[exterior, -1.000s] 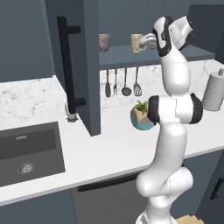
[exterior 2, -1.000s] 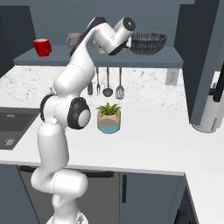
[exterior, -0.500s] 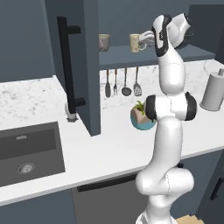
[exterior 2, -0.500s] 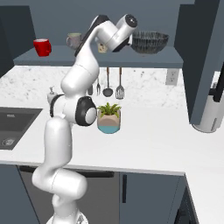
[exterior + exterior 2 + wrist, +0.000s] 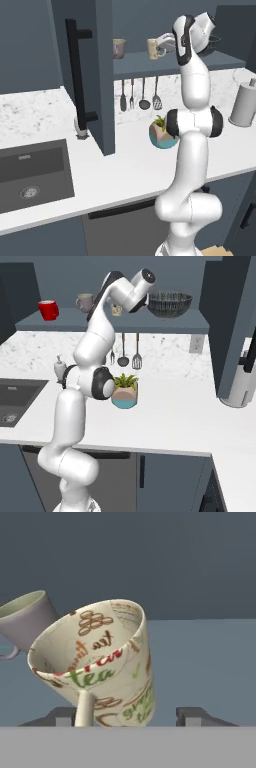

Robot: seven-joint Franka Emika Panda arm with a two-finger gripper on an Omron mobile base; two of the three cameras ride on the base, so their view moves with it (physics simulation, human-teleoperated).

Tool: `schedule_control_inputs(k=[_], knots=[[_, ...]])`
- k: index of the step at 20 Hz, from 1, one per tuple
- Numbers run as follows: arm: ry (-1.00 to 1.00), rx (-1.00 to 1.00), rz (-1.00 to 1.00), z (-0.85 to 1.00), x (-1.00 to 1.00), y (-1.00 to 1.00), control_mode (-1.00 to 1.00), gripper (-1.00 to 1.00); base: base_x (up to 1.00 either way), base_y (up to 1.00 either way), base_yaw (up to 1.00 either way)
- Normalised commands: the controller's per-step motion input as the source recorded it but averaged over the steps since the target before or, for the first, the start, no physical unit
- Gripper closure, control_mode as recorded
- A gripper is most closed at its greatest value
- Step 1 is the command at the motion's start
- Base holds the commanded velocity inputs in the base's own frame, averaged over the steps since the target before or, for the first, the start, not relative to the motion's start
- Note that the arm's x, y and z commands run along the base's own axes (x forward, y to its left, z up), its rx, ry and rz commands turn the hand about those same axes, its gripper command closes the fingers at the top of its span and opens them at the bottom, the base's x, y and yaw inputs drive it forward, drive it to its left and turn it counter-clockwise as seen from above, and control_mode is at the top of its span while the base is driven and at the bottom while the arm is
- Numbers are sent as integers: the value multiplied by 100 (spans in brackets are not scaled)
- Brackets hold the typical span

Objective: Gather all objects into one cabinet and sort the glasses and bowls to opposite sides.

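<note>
Progress: While I watched, all four objects sat on the cabinet shelf (image 5: pixel 150 321), so gathering looked done.
Mugs: red mug (image 5: pixel 48 309) and grey-brown mug (image 5: pixel 85 302) stood left.
Bowl: dark bowl (image 5: pixel 170 303) stood right.
Gripper: gripper (image 5: pixel 130 717) straddled the cream mug (image 5: pixel 102 662), part-open (grasp unclear).
Left: sorting.

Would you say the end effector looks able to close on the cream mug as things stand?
Probably yes: the end effector already straddles the cream mug, fingers either side, nothing else between them; the grey-brown mug sits off to one side.
</note>
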Motion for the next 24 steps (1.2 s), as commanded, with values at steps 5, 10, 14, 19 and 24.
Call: schedule_control_inputs(k=[5,10,14,19,24], knots=[[0,0,0,-10,0,9,-100,100,0,0,0],[-5,0,1,-3,-34,5,-100,100,0,0,0],[-18,0,2,-10,-100,27,-100,100,0,0,0],[-20,0,0,-25,-90,49,-100,100,0,0,0],[-17,0,0,-58,-77,51,-100,100,0,0,0]])
